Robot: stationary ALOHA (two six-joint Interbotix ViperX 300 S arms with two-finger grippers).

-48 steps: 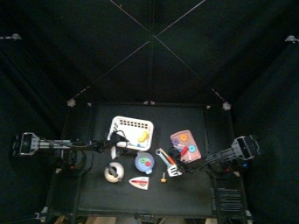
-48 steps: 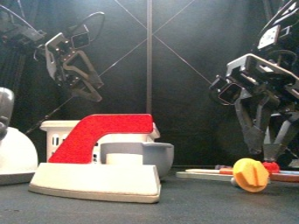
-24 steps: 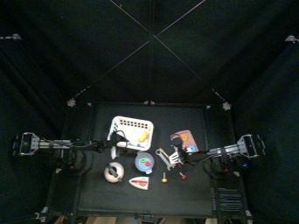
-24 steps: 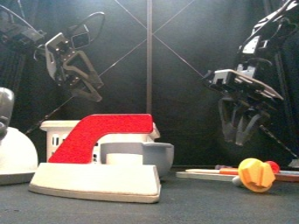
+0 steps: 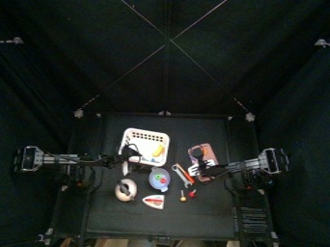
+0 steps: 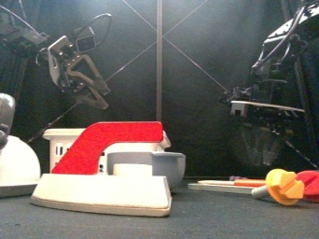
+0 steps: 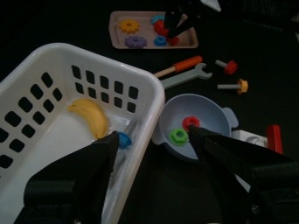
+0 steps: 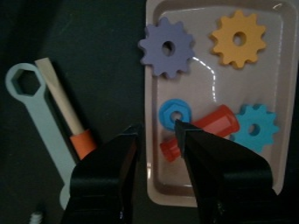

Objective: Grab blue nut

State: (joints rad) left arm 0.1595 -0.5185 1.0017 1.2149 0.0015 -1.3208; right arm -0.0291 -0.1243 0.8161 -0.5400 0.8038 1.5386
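The blue nut (image 8: pixel 173 114) lies in the shallow tray (image 8: pixel 271 87) next to a red piece (image 8: pixel 218 121), a teal gear (image 8: pixel 256 128), a purple gear (image 8: pixel 170 45) and a yellow gear (image 8: pixel 239 38). My right gripper (image 8: pixel 162 131) is open right over the tray, its jaws on either side of the tray's rim, near the nut and not closed on it. In the top view it (image 5: pixel 207 172) hangs over the tray's (image 5: pixel 203 154) left part. My left gripper (image 7: pixel 152 138) is open and empty, above the white basket's (image 7: pixel 47 87) edge.
A grey wrench (image 8: pixel 33 105) and an orange-handled screwdriver (image 8: pixel 73 118) lie beside the tray. A banana (image 7: pixel 91 118) is in the basket. A blue bowl (image 7: pixel 208 122) holds a green piece (image 7: pixel 177 136). A red-and-white tool (image 6: pixel 106 168) and a yellow bolt (image 6: pixel 284 185) lie near the front edge.
My right arm has swung in over the tray, near the blue nut. The yellow bolt has shifted right in the front view. The left arm has stayed still.
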